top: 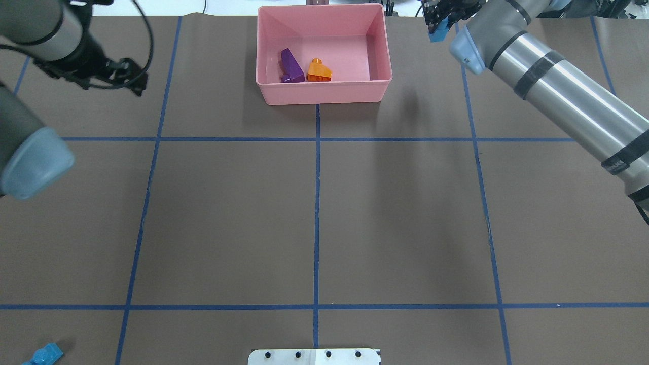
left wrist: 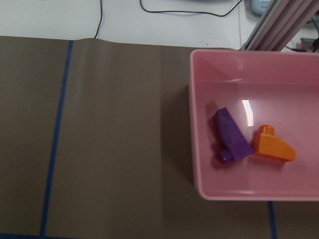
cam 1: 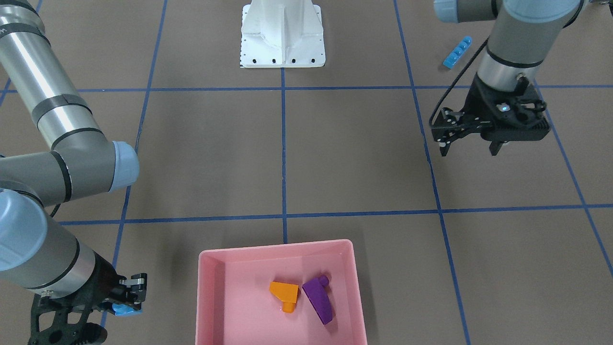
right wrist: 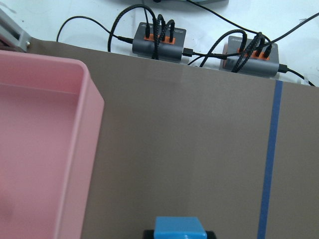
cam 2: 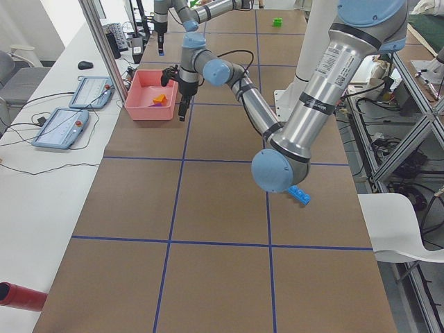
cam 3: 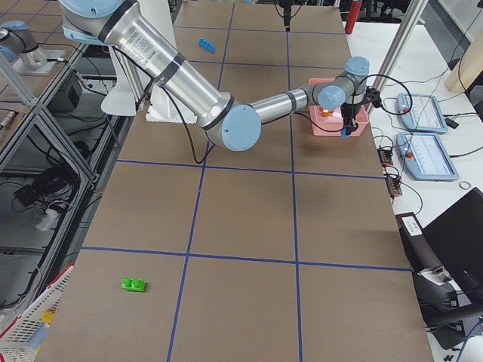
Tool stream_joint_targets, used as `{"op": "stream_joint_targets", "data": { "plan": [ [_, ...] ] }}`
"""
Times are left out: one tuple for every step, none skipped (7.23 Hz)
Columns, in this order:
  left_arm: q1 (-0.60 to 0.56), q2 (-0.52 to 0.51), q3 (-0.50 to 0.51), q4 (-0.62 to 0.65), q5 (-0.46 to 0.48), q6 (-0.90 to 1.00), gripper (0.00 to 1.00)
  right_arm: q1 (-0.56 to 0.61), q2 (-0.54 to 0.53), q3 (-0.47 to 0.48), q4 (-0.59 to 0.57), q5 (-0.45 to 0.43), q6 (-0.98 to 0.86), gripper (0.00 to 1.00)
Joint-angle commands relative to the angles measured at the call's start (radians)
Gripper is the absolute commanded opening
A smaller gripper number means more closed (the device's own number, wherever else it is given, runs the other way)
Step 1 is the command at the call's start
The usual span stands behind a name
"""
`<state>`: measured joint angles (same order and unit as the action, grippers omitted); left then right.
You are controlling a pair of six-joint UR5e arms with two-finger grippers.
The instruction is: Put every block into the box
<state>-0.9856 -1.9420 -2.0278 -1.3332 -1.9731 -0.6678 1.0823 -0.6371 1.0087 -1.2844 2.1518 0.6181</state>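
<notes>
Right claw [cam 1: 125, 306]: I see it clenched on the small blue brick [right wrist: 179, 230], pink box [cam 1: 275, 247] just beside it.
Left claw [cam 1: 469, 149]: spread, empty; long blue brick [cam 1: 457, 51] near it.

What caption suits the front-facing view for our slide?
Right gripper holds small blue block beside pink box containing orange block and purple block.

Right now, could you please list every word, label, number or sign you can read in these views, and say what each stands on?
No text is readable in any view.
Small white lettering on a black band of the right arm: too blurred to read.
The pink box, the orange sloped brick and the purple sloped brick: no markings visible.
</notes>
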Motion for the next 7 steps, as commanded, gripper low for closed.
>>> {"op": "stream_joint_targets", "data": {
  "plan": [
    [-0.016, 0.359, -0.205, -0.004, -0.006, 0.158, 1.0, 0.027, 0.11, 0.024, -0.16, 0.062, 0.011, 0.0],
    [-0.016, 0.477, -0.271, -0.048, -0.007, 0.146, 1.0, 0.01, 0.149, -0.011, -0.151, 0.057, 0.049, 0.0],
    [-0.016, 0.58, -0.281, -0.134, -0.007, 0.14, 1.0, -0.016, 0.24, -0.109, -0.121, 0.033, 0.072, 0.0],
    [-0.012, 0.701, -0.272, -0.302, -0.009, 0.122, 1.0, -0.071, 0.263, -0.164, -0.014, -0.051, 0.137, 0.0],
    [-0.004, 0.845, -0.27, -0.48, -0.039, 0.087, 1.0, -0.129, 0.264, -0.197, 0.09, -0.152, 0.222, 0.0],
    [-0.001, 0.988, -0.266, -0.638, -0.058, 0.08, 1.0, -0.172, 0.264, -0.205, 0.123, -0.221, 0.236, 0.0],
    [0.004, 1.091, -0.265, -0.749, -0.088, 0.086, 1.0, -0.189, 0.264, -0.206, 0.143, -0.254, 0.242, 0.0]
  ]
}}
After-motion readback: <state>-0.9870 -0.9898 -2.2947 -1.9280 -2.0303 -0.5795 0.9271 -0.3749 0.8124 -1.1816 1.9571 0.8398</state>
